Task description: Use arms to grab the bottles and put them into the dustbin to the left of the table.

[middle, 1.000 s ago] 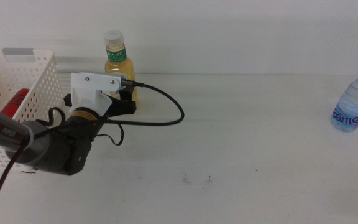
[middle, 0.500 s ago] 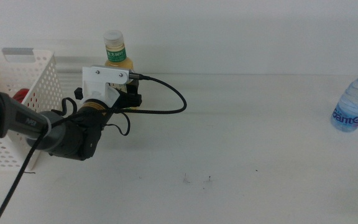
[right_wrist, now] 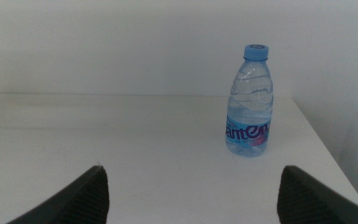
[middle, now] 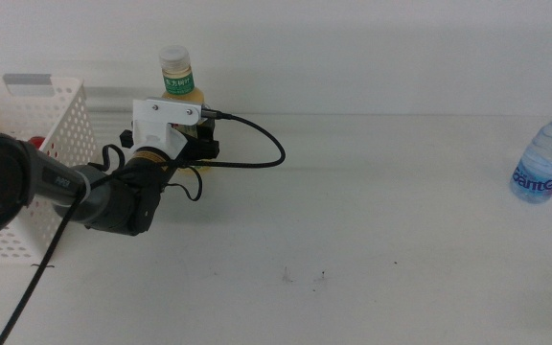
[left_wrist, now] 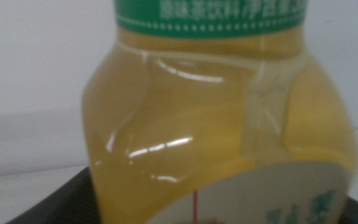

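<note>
The white table (middle: 372, 220) carried everything. At its left end stood the white dustbin (middle: 27, 144), with a red can (middle: 34, 144) seen through its holes. The left arm (middle: 75, 187) reached in beside the dustbin, and the left gripper (middle: 195, 146) was at the yellow tea bottle (middle: 179, 84), which stood upright at the far edge; the bottle filled the left wrist view between the dark jaws, but I could not tell if they pressed it. The right gripper (right_wrist: 191, 186) waited with its jaws wide apart and held nothing. The small water bottle (middle: 544, 155) stood upright at the right end, well apart from both.
</note>
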Controlling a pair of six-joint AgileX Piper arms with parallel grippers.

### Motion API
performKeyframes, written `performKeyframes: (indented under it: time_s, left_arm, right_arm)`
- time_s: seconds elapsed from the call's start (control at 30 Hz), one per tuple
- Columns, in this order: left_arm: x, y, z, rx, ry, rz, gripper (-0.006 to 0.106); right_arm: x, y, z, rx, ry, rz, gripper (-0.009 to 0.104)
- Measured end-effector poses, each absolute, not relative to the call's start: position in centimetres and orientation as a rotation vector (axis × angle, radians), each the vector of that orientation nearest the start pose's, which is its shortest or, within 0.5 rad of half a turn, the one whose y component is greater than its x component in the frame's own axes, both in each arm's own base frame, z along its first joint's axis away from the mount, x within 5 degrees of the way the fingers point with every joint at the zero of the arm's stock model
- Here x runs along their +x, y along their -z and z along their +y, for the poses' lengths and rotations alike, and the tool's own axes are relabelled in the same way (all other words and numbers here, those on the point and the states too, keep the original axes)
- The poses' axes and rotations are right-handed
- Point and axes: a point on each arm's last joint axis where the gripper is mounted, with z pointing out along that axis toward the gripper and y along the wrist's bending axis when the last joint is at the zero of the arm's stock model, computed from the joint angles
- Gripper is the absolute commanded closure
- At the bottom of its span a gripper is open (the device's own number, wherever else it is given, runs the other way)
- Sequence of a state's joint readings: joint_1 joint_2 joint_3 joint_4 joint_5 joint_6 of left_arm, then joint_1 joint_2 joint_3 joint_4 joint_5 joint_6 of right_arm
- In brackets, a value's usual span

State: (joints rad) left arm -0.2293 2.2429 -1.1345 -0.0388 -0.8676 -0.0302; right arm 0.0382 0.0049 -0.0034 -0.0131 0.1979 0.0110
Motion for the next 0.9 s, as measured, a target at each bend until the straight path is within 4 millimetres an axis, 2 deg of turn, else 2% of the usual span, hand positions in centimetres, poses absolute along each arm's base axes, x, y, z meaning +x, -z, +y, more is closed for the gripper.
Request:
performKeyframes:
  time_s: [0.2, 0.33, 0.43, 0.6, 0.63, 0.73, 0.9]
  left_arm:
    - [44.3, -10.2, -10.1, 0.13, 0.184, 1.728, 0.007]
    - [44.6, -10.4, -10.1, 0.129, 0.183, 1.734, 0.017]
    - [44.7, -10.4, -10.0, 0.129, 0.182, 1.74, 0.033]
    - [44.8, -10.4, -10.0, 0.112, 0.194, 1.743, 0.07]
    - [44.7, -10.4, -10.0, 0.114, 0.194, 1.743, 0.093]
    - [43.6, -10.7, -9.7, 0.122, 0.192, 1.753, 0.102]
    - [40.4, -11.7, -8.8, 0.103, 0.184, 1.774, 0.102]
  right_arm:
    - [5.6, -19.6, 0.2, -0.032, -0.025, 1.683, 0.002]
    - [5.6, -19.6, 0.2, -0.032, -0.025, 1.683, 0.002]
    - [5.6, -19.6, 0.2, -0.032, -0.025, 1.683, 0.002]
    - [5.6, -19.6, 0.2, -0.032, -0.025, 1.683, 0.002]
    - [5.6, -19.6, 0.2, -0.032, -0.025, 1.683, 0.002]
    - [5.6, -19.6, 0.2, -0.032, -0.025, 1.683, 0.002]
    - [5.6, -19.6, 0.2, -0.032, -0.025, 1.683, 0.002]
